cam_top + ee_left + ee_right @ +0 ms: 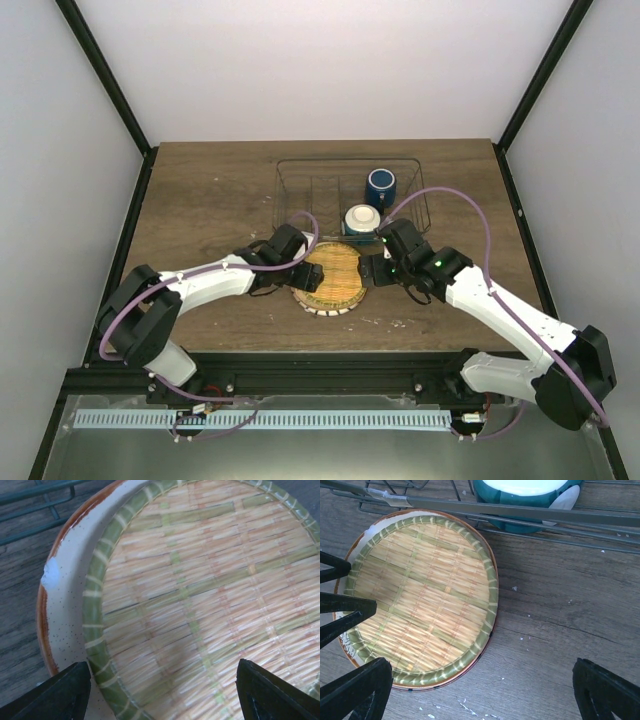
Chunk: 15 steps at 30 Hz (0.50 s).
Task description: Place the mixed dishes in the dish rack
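Observation:
The yellow woven-pattern plate [330,274] lies stacked on the cream plate [325,310] on the table, just in front of the wire dish rack [300,185]. Inside the rack stand the dark blue mug [381,184] and the small bowl [361,220], white inside. My left gripper [303,272] is open at the stack's left edge; in the left wrist view its jaws stand wide over the woven plate [210,595] and the cream rim [65,605]. My right gripper [480,695] is open well above the table, just to the right of the woven plate.
The rack's front wire [520,512] runs close behind the plates, with the bowl [525,490] right behind it. Bare wood table [560,615] lies to the right of the stack. The left gripper's fingers [342,605] reach over the stack's left side.

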### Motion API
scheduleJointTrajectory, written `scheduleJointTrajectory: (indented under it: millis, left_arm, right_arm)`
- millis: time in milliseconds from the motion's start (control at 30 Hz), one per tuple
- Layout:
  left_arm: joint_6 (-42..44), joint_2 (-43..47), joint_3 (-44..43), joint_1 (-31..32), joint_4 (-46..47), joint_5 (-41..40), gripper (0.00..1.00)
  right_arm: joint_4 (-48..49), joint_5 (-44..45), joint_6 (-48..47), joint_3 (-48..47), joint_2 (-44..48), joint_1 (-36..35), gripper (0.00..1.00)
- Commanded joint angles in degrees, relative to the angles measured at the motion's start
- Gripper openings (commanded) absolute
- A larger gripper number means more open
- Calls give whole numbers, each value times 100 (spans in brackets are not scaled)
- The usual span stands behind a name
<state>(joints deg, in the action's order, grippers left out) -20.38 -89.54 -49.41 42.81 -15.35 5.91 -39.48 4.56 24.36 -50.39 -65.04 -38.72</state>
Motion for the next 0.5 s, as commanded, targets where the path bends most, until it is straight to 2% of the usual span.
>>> scheduleJointTrajectory:
  millis: [0,167,467]
  left_arm:
    - [16,47,123,34,-22,-145,81]
    - [25,42,130,32,-84,-237,82]
    - [-46,-268,252,27,349,226,81]
  right_arm:
    - [-65,81,47,38,-29,-5,100]
    - [-42,59,42,14,-83,-5,100]
    - [-66,87,39,13,-99,-12,100]
